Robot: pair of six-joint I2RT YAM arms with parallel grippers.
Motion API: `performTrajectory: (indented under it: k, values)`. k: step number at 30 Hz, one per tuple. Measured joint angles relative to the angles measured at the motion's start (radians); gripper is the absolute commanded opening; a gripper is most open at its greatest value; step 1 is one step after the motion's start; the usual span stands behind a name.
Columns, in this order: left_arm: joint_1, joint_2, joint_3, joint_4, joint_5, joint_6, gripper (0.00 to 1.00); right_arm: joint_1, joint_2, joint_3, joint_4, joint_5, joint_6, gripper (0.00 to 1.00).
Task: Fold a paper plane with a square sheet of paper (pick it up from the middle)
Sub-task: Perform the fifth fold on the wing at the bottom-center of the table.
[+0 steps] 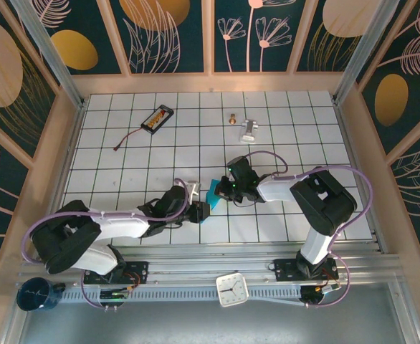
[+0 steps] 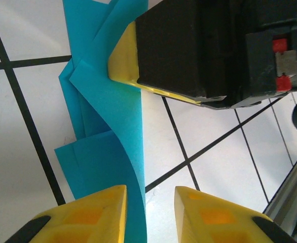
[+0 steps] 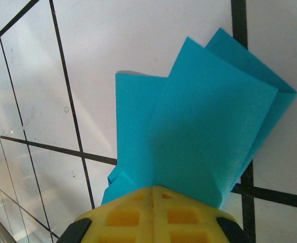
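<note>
the blue paper [image 1: 211, 195] is folded over several times into a small, thick wad with overlapping layers, and a few pointed corners fan out at different angles, with sharp creases between them. seen from the right wrist, the blue paper [image 3: 204, 131] spreads upward from the fingertips like a fan, one layer bowed and not lying flat. it sits near the near edge of the counter [image 1: 296, 129], about midway between the left and right edges, held between the two arms. the right claw [image 3: 153, 195] is together and clamped on the lower end of the paper. the left claw [image 2: 150, 195] stands apart, with bare counter showing between its fingers and a curved edge of the blue paper [image 2: 103, 126] running down beside one finger. from above, the left claw [image 1: 200, 209] and right claw [image 1: 221, 190] crowd the paper from both sides and hide much of it. well apart, toward the far edge, lie a black battery pack [image 1: 158, 118] with a wire, a small brass piece [image 1: 232, 119] and a silver metal piece [image 1: 249, 129]. a clock [image 1: 232, 289] rests on the rail past the near edge.
</note>
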Motion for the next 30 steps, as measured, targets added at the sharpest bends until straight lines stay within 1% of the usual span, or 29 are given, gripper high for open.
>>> performTrajectory:
  k: [5,9,13,21,30]
  values:
    - [0.0,0.043,0.018,-0.007,0.008,0.007,0.22,0.0,0.0,0.0,0.0,0.0,0.0,0.05]
    - [0.0,0.064,0.018,-0.008,0.011,0.003,0.14,0.0,0.0,0.0,0.0,0.0,0.0,0.05]
    - [0.0,0.065,0.014,0.005,0.01,-0.027,0.08,0.0,0.0,0.0,0.0,0.0,0.0,0.05]
    - [0.004,0.096,-0.029,0.084,0.023,-0.109,0.04,0.0,0.0,0.0,0.0,0.0,-0.002,0.05]
    - [0.016,0.097,-0.07,0.167,0.068,-0.161,0.03,0.0,0.003,0.0,0.002,-0.009,-0.003,0.05]
